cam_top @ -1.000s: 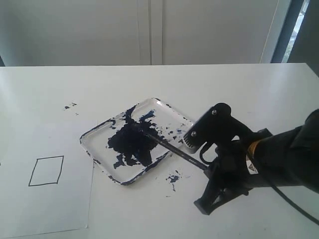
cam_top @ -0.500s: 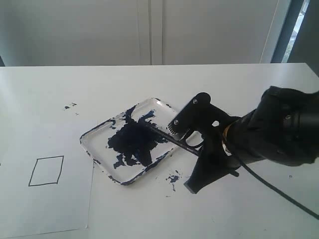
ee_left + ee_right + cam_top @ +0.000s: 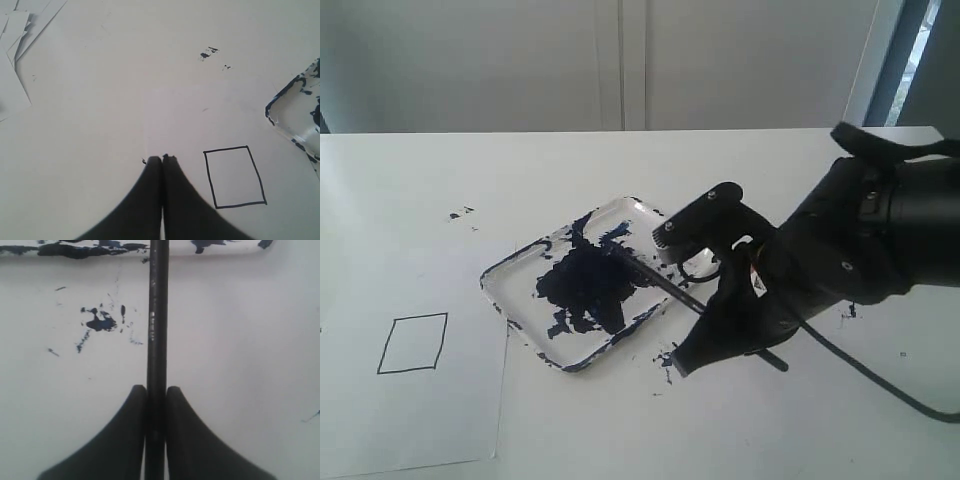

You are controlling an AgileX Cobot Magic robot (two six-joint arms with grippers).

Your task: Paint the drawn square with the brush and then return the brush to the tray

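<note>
Brush: the long thin black brush [image 3: 157, 315] runs straight out between my right fingers. The exterior view shows its far end over the tray's blue-black blotch, with the handle crossing the rim.
Right gripper: my right gripper [image 3: 156, 390] is clamped on the handle, plain only in its wrist view.
Tray: the shallow clear plastic tray [image 3: 510, 285] sits mid-table, beside the white paper sheet [image 3: 420, 420].
Square: the thin black drawn square [image 3: 235, 176] is white inside, well apart from the brush.
Left gripper: my left gripper [image 3: 161, 159] has its fingers pressed together on nothing, near the square. The exterior view misses it.
Splatter: dark paint splatters [image 3: 100, 322] lie beside the handle.
</note>
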